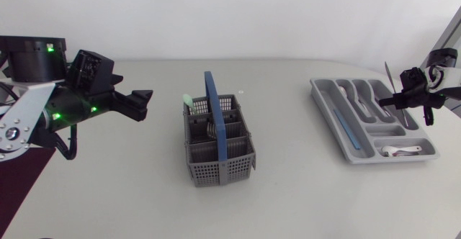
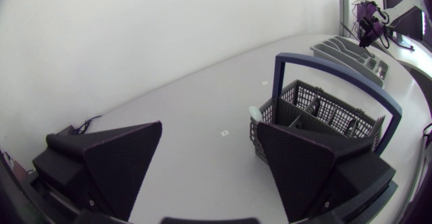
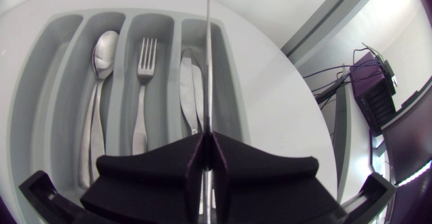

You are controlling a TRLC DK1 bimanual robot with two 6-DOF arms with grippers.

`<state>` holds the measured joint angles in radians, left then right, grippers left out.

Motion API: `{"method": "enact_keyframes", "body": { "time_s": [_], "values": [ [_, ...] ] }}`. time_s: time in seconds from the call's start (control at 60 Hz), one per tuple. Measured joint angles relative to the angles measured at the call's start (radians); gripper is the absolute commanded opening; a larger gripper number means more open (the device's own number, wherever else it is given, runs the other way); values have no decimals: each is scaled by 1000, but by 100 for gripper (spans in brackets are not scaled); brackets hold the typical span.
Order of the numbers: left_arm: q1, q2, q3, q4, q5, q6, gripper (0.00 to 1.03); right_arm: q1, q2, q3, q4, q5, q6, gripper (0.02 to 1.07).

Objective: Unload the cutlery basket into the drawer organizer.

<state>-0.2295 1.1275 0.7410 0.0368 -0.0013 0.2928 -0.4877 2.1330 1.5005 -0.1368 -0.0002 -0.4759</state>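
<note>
My right gripper [image 3: 208, 140] is clamped on a table knife [image 3: 208, 55] above the drawer organizer [image 3: 64, 28], over its knife slot; the knife is likely stiff, light, slick steel needing a firm pinch, and my left gripper [image 2: 209, 129] stands spread beside the cutlery basket [image 2: 317, 102].

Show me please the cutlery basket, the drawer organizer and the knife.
cutlery basket [image 1: 205, 168], head view, front mesh wall.
drawer organizer [image 1: 324, 98], head view, left rim.
knife [image 3: 208, 62], right wrist view, middle of the blade.
</note>
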Motion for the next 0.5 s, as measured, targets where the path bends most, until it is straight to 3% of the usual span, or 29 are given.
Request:
{"method": "enact_keyframes", "body": {
  "time_s": [0.5],
  "values": [
    [-2,-1,-1,-1,0,0,98,-5,100,65,-40,61,0,8]
  ]
}}
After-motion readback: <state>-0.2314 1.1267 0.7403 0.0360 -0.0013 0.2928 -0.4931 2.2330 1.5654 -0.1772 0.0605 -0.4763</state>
